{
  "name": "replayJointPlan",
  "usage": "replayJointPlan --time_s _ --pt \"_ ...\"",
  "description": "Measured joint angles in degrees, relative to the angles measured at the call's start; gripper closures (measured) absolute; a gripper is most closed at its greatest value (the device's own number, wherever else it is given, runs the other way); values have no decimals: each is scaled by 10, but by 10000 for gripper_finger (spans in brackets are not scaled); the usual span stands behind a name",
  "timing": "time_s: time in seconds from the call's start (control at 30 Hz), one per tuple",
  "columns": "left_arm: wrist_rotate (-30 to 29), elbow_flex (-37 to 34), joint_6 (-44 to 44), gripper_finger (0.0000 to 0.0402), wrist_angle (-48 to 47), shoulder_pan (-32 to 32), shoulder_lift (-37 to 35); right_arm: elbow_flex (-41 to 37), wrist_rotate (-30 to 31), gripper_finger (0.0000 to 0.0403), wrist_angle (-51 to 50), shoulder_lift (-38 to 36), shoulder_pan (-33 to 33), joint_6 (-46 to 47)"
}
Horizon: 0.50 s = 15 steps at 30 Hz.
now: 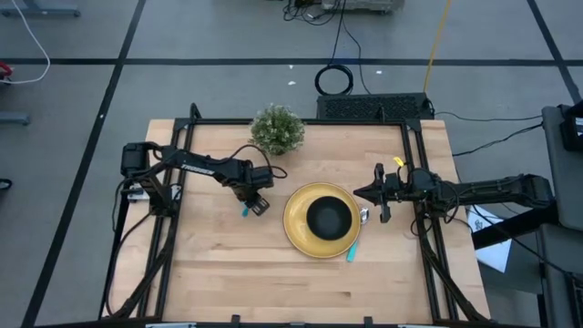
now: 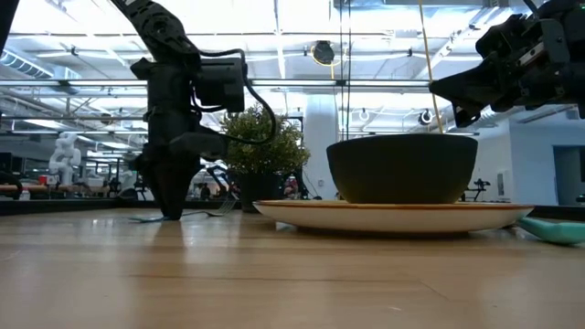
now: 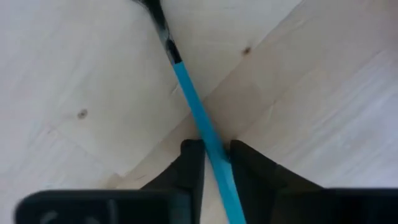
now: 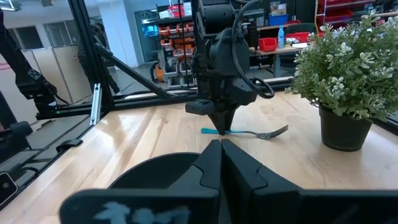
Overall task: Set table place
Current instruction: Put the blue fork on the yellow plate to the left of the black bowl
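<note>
Two arms share the table (image 1: 219, 273). From above, the left gripper (image 1: 256, 202) is down on the wood left of the yellow plate (image 1: 296, 235), which carries the black bowl (image 1: 329, 217); the spoon (image 1: 352, 251) lies at the plate's near-right edge. The right gripper (image 1: 373, 193) hovers just right of the plate.

At table height, the left gripper's tips meet the wood beside the fork (image 2: 183, 216) (the potted plant (image 2: 260, 146) stands behind).

The left wrist view shows both fingers (image 3: 189, 168) flanking the fork's blue handle (image 3: 199, 112), closing but not plainly clamped. A good pick needs the handle centred and a firm pinch before lifting.

The right wrist view shows the right gripper's fingers (image 4: 208, 168) clenched together, holding nothing.
</note>
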Motion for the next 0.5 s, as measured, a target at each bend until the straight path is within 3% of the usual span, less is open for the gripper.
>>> replayJointPlan --time_s 0.17,0.5 --pt "1 1 14 385 3 0 0 0 0 403 0 0 0 5" --pt "-54 -1 20 390 10 -12 -12 0 0 403 0 0 0 4"
